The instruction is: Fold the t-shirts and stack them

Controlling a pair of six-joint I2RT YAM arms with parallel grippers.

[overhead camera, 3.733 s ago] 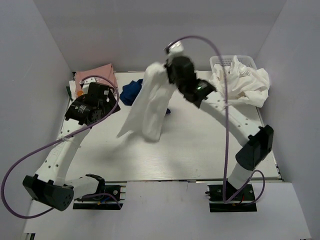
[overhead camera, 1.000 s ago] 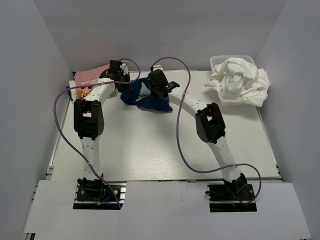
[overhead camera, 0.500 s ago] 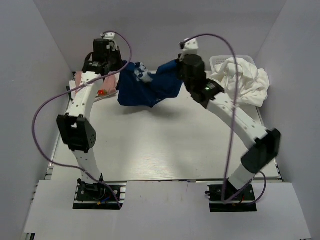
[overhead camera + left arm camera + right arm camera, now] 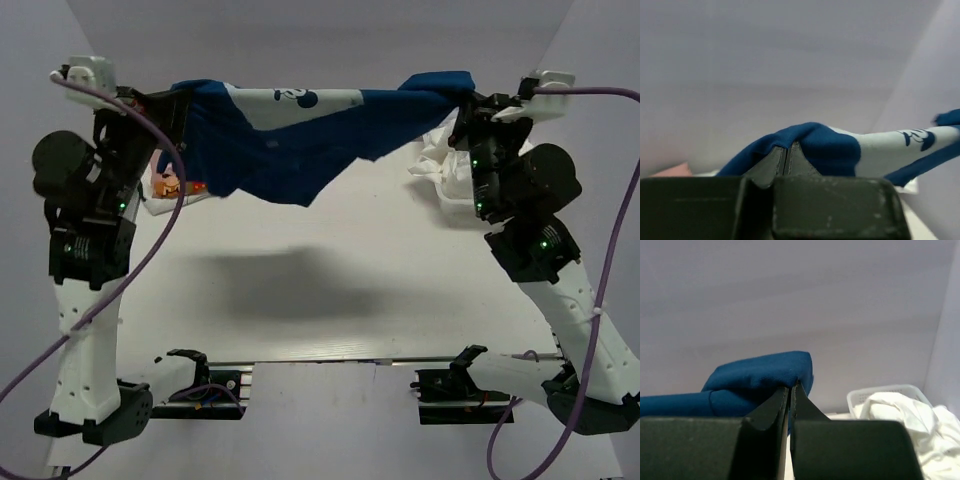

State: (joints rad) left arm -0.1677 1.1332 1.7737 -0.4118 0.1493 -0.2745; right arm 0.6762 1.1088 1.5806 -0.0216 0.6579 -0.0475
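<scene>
Navy t-shirt [image 4: 300,150] stretched, ends pinched between left fingers [image 4: 771,161], right fingers [image 4: 772,406]

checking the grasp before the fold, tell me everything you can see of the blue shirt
The blue shirt is soft navy cloth with a pale panel bearing a blue print near its top edge. It hangs stretched in the air between the left gripper and right gripper, each shut on a bunched end, its middle sagging above the table.
</scene>
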